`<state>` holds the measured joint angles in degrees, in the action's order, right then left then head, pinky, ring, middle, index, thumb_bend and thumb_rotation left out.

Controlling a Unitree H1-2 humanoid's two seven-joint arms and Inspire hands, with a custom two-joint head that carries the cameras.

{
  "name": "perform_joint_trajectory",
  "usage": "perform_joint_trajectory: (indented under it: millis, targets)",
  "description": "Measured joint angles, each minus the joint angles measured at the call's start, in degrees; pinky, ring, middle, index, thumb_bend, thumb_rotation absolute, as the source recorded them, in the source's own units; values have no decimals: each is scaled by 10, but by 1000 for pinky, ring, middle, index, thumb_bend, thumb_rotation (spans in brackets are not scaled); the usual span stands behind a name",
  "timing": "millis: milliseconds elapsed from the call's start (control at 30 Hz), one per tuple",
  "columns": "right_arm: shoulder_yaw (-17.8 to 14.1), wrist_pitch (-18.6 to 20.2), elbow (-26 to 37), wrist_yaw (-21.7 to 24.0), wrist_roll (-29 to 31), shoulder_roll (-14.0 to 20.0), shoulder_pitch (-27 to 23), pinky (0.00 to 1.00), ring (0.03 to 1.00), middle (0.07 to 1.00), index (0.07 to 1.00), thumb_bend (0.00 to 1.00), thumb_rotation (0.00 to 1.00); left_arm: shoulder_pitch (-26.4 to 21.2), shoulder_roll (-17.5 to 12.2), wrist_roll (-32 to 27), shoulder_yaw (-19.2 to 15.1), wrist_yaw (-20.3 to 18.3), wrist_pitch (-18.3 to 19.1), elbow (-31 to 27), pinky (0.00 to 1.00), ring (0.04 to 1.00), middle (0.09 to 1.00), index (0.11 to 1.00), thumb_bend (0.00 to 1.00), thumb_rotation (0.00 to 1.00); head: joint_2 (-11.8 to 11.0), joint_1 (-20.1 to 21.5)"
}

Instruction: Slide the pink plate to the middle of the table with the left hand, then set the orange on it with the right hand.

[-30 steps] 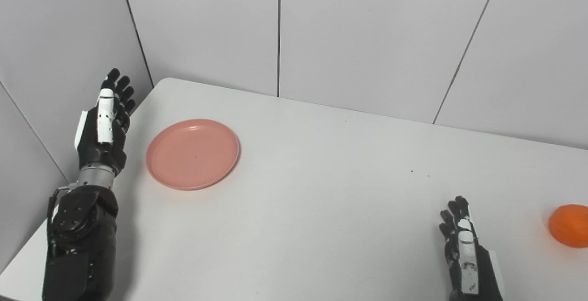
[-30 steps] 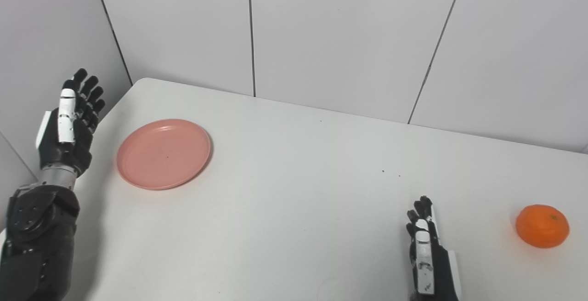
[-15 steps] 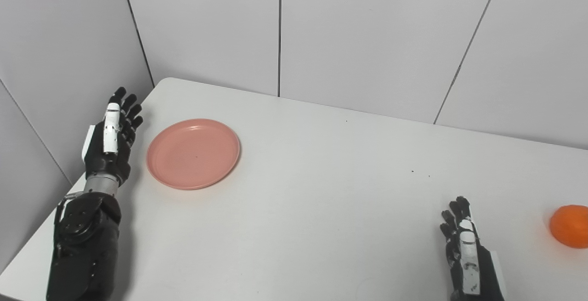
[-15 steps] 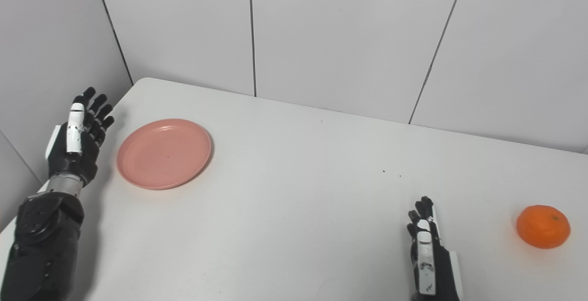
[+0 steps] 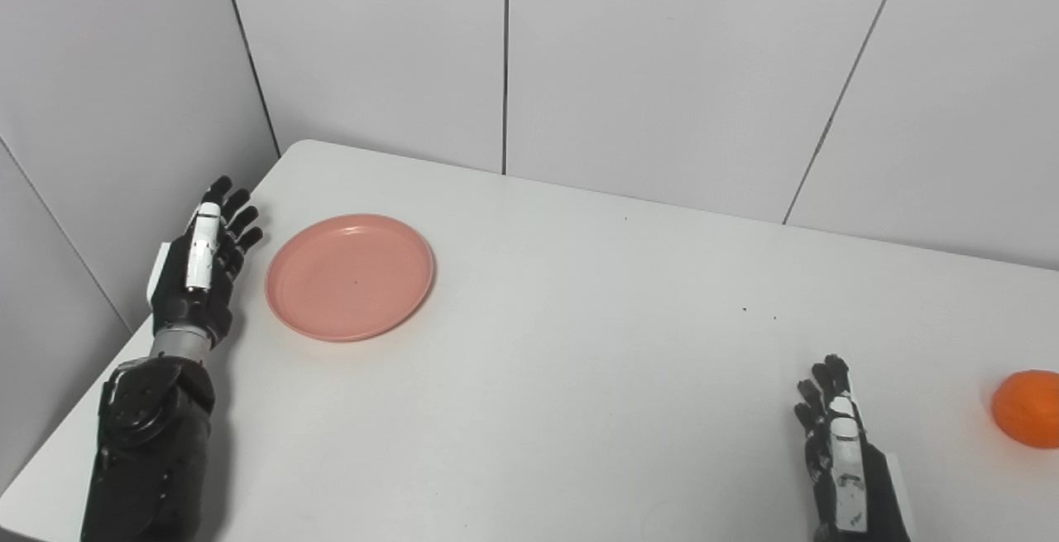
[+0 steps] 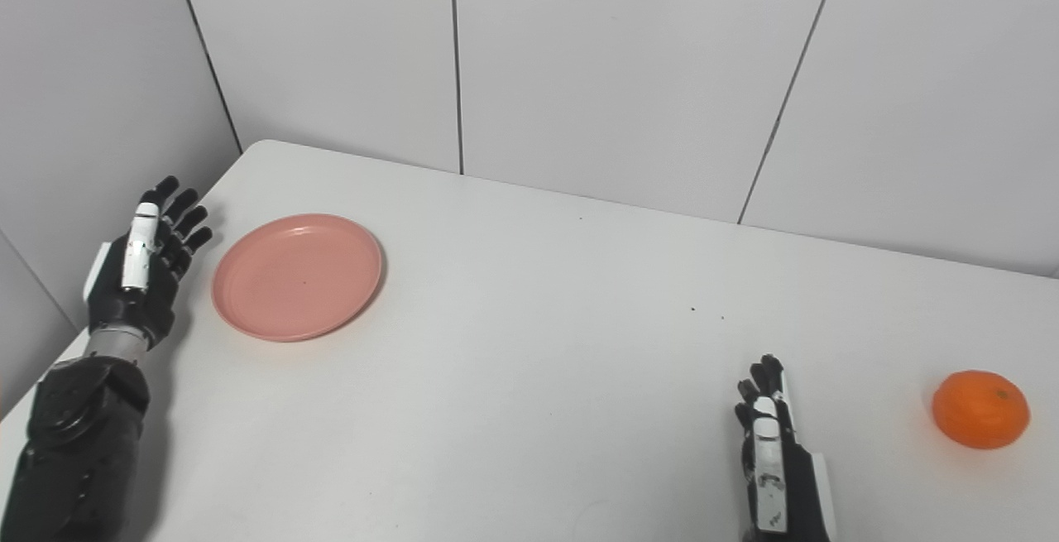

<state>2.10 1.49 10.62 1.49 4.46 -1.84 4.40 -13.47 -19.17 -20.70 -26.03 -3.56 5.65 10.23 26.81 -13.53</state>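
Observation:
The pink plate [image 5: 350, 276] lies flat near the table's far left corner. My left hand [image 5: 201, 262] is just left of it, open, fingers spread and pointing away, with a small gap to the plate's rim. The orange [image 6: 980, 410] rests on the table at the right side, partly cut off in the left eye view [image 5: 1028, 409]. Near the front edge my right hand [image 6: 773, 463] is open and empty, edge-on, well left of the orange.
The white table [image 5: 579, 343] has a rounded far left corner close to grey wall panels [image 5: 505, 54] at the back and left. The left hand sits by the table's left edge.
My left hand has come down and forward toward the table, closer to the plate's left rim. Plate, orange and right hand have not moved.

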Motion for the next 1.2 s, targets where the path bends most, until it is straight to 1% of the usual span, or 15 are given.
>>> perform_joint_trajectory:
  millis: [100, 167, 233, 333, 433, 567, 667, 733, 867, 933, 1033, 1200]
  targets:
    - [0, 0, 0, 0, 0, 0, 0, 999, 973, 986, 990, 179, 1000, 0, 0, -4, 0, 0, 0, 8, 904, 920, 922, 902, 350, 894, -1, 0]
    - [0, 0, 0, 0, 0, 0, 0, 1000, 974, 988, 993, 175, 1000, 0, -1, -3, 0, -3, -4, 12, 915, 930, 931, 912, 358, 921, -1, 0]
    - [0, 0, 0, 0, 0, 0, 0, 1000, 973, 986, 991, 173, 1000, 0, -3, -3, 0, -8, -13, 23, 903, 921, 923, 904, 377, 893, -1, 0]
    - [0, 0, 0, 0, 0, 1, 0, 998, 972, 983, 988, 175, 1000, 1, -4, -3, 1, -14, -21, 34, 918, 933, 936, 917, 385, 882, 0, 0]
    - [-1, 0, 0, 0, 1, 1, 0, 996, 971, 983, 988, 180, 1000, 1, -4, -4, 1, -21, -23, 41, 936, 940, 942, 928, 387, 876, 1, 0]
    - [-1, 0, 0, 0, 1, 1, 0, 997, 971, 983, 988, 179, 1000, 3, -4, -4, 3, -21, -24, 46, 932, 917, 929, 919, 410, 828, 0, -1]
    - [-1, 0, 0, 0, 0, 1, 0, 998, 973, 984, 989, 178, 1000, 3, -4, -4, 5, -22, -29, 49, 947, 928, 940, 931, 424, 829, 1, -2]
    - [-1, 0, 0, 0, 1, 1, 0, 998, 973, 985, 989, 176, 1000, 4, -3, -3, 8, -25, -34, 50, 955, 937, 944, 935, 427, 844, 1, -2]
    - [-1, 0, 0, 0, 0, 1, 0, 994, 968, 981, 986, 184, 1000, 7, 1, -2, 17, -23, -37, 42, 983, 956, 957, 953, 391, 903, 1, -1]
    - [-1, 0, 0, 0, 0, 1, 0, 993, 966, 978, 983, 183, 1000, 10, 5, -2, 24, -18, -31, 29, 993, 965, 965, 960, 382, 917, 1, 0]
    - [-1, 0, 0, 0, 1, 1, 0, 999, 971, 982, 987, 180, 1000, 12, 10, 0, 34, -12, -19, 13, 1000, 988, 986, 973, 380, 985, 1, 0]
    - [-1, 0, 0, 0, 1, 1, 0, 998, 970, 982, 985, 183, 1000, 16, 12, 2, 49, -12, -11, 4, 992, 986, 981, 964, 366, 1000, 2, 0]
